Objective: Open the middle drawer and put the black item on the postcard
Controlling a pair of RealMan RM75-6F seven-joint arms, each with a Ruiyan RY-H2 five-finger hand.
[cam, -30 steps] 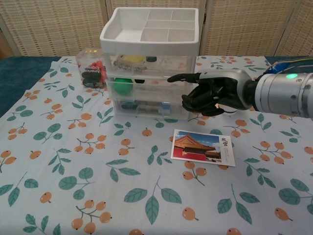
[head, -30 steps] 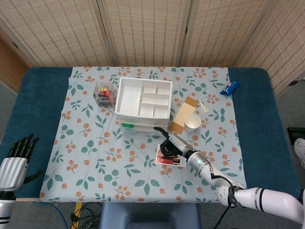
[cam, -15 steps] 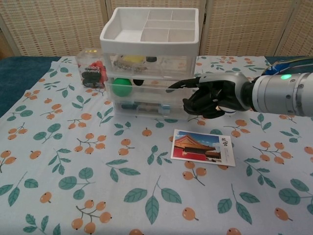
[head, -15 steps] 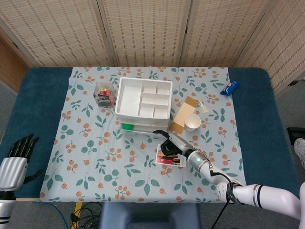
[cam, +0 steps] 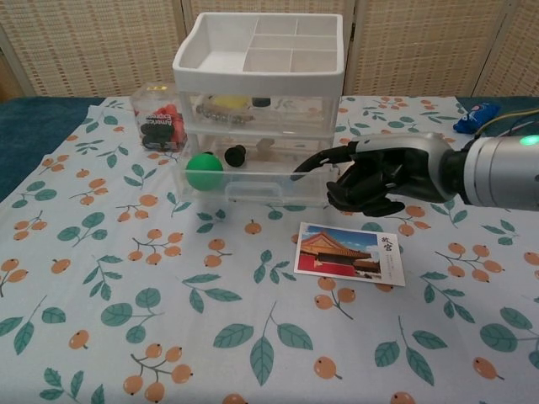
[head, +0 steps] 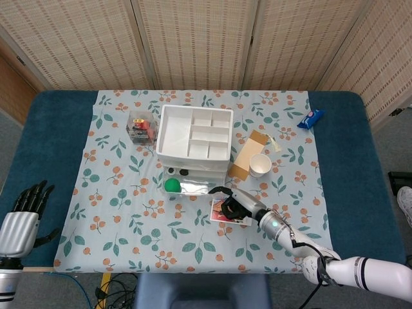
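Observation:
The white drawer unit (head: 193, 132) (cam: 259, 50) stands mid-table. Its clear middle drawer (head: 190, 187) (cam: 253, 178) is pulled out toward me. Inside lie a green ball (head: 170, 185) (cam: 202, 169) and a small black item (head: 182, 172) (cam: 234, 155). My right hand (head: 235, 205) (cam: 383, 172) is at the drawer's front right corner, fingers curled, one outstretched finger touching the drawer's front rim. The postcard (head: 226, 217) (cam: 349, 252) lies flat on the cloth just in front of that hand; the hand partly covers it in the head view. My left hand (head: 24, 215) hovers far left, fingers apart, holding nothing.
A clear box of small items (head: 140, 125) (cam: 158, 124) stands left of the unit. A cardboard box (head: 248, 154) and a paper cup (head: 260, 165) sit to its right. A blue packet (head: 310, 118) (cam: 476, 116) lies at the far right.
The middle drawer has slid out toward me, drawn by my right hand, which has moved nearer. The green ball and black item now show in the open. My left hand has stayed put.

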